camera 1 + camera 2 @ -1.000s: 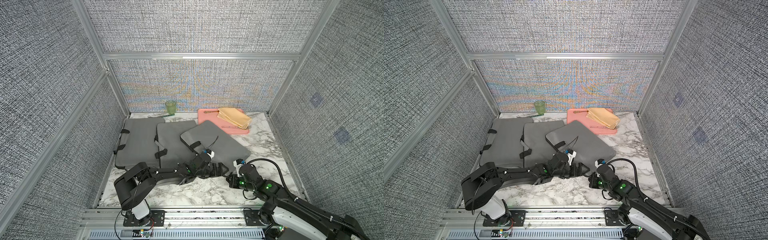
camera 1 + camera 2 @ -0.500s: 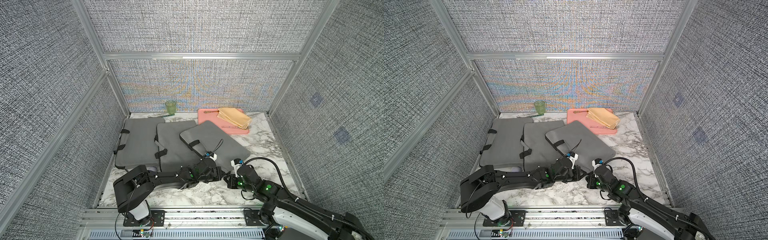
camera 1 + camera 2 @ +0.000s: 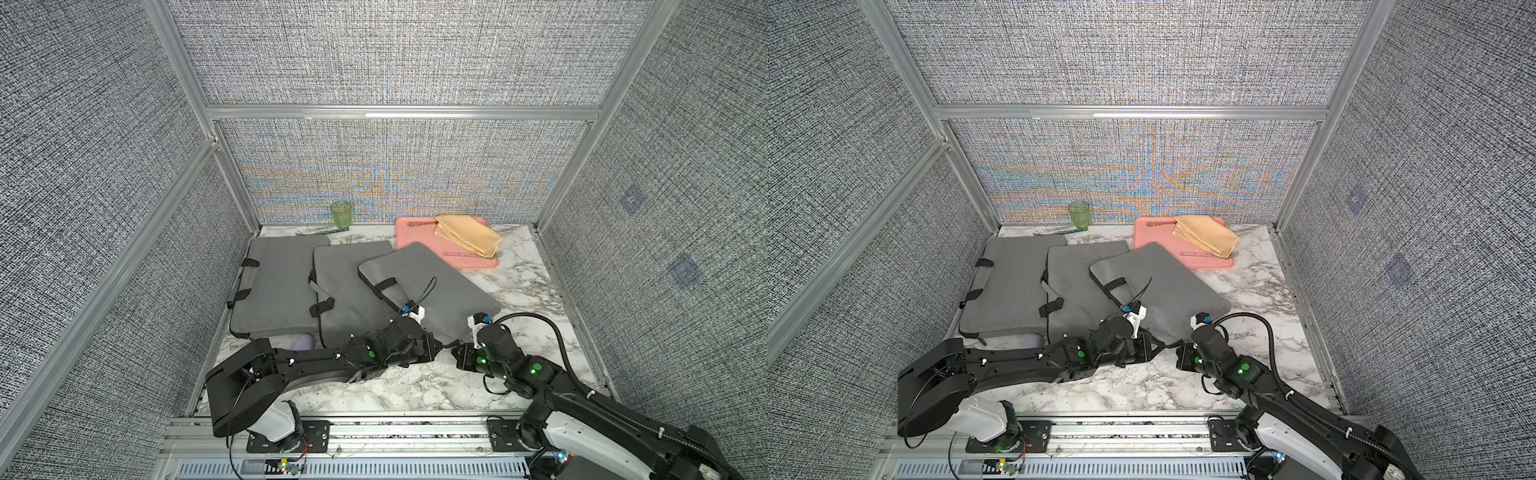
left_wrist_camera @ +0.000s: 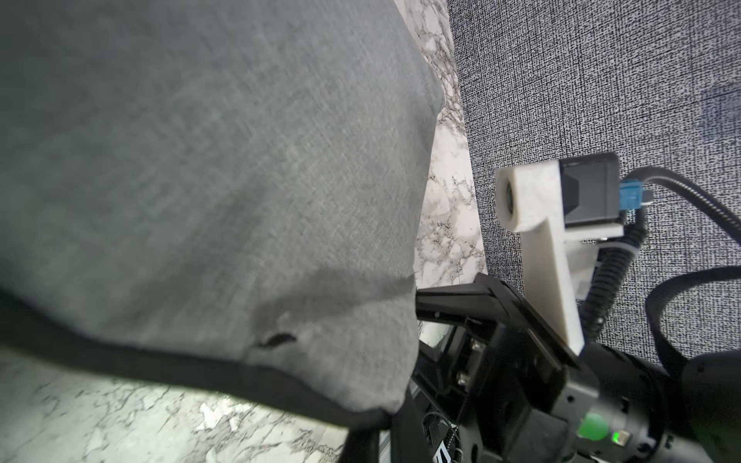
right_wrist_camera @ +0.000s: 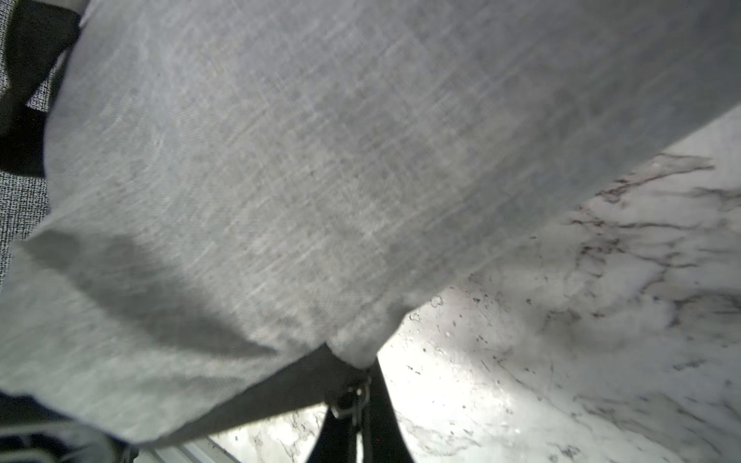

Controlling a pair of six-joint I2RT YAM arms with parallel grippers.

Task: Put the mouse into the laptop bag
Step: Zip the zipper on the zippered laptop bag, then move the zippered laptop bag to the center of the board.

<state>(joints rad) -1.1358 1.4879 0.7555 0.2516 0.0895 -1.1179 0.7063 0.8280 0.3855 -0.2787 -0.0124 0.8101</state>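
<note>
A grey laptop bag [image 3: 432,282] [image 3: 1167,282] lies tilted on the marble table, rightmost of three. Both grippers meet at its near corner. My left gripper [image 3: 439,348] [image 4: 383,419] is shut on the dark edge at that corner, and grey fabric [image 4: 200,160] fills its wrist view. Facing it, my right gripper [image 3: 458,352] [image 5: 357,401] is shut on the metal zipper pull [image 5: 353,397] under the same corner of the bag [image 5: 320,160]. A pale lilac mouse [image 3: 303,341] [image 3: 1032,340] peeks out behind the left arm, at the near edge of the left bags.
Two more grey bags [image 3: 278,286] [image 3: 349,286] lie to the left. At the back stand a green glass [image 3: 341,215] and a pink tray [image 3: 415,237] bearing a folded yellow cloth [image 3: 467,240]. Enclosure walls close in on three sides.
My left gripper has slid a little along the bag's edge to the near corner and shut there. The right gripper has edged slightly toward the back and stayed shut.
</note>
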